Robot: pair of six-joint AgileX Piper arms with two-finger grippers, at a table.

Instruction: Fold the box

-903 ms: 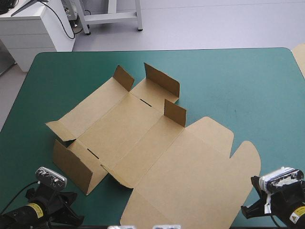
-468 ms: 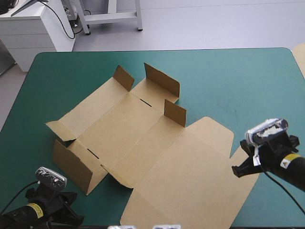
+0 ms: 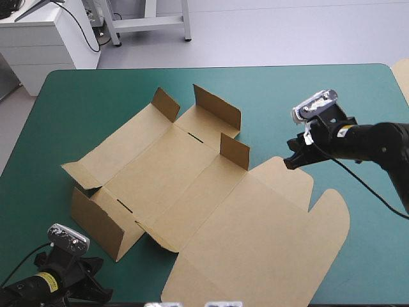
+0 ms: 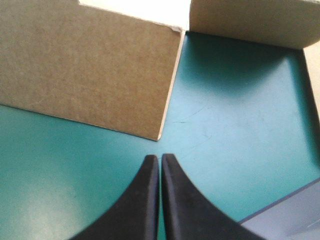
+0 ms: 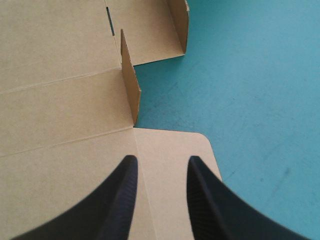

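High view: box (image 3: 192,192), brown, mostly flat, frame centre on teal-green counter (image 3: 319,102); several flaps raised. Right claw (image 3: 287,165) spread, over lid corner, right of centre. Left claw (image 4: 160,158) pressed together, lower left. Step, judged: reach for first fold. Next: lower, pinch small upright side flap.

You've got a plain brown box (image 3: 211,211), the same flat kraft shade all over, paler along the cut edges, with a couple of thin dark slits (image 3: 125,205). The desk (image 3: 96,102) cover is solid teal-green with a few faint scuffs. The jaws on both arms are black, and the right ones are finely ribbed.
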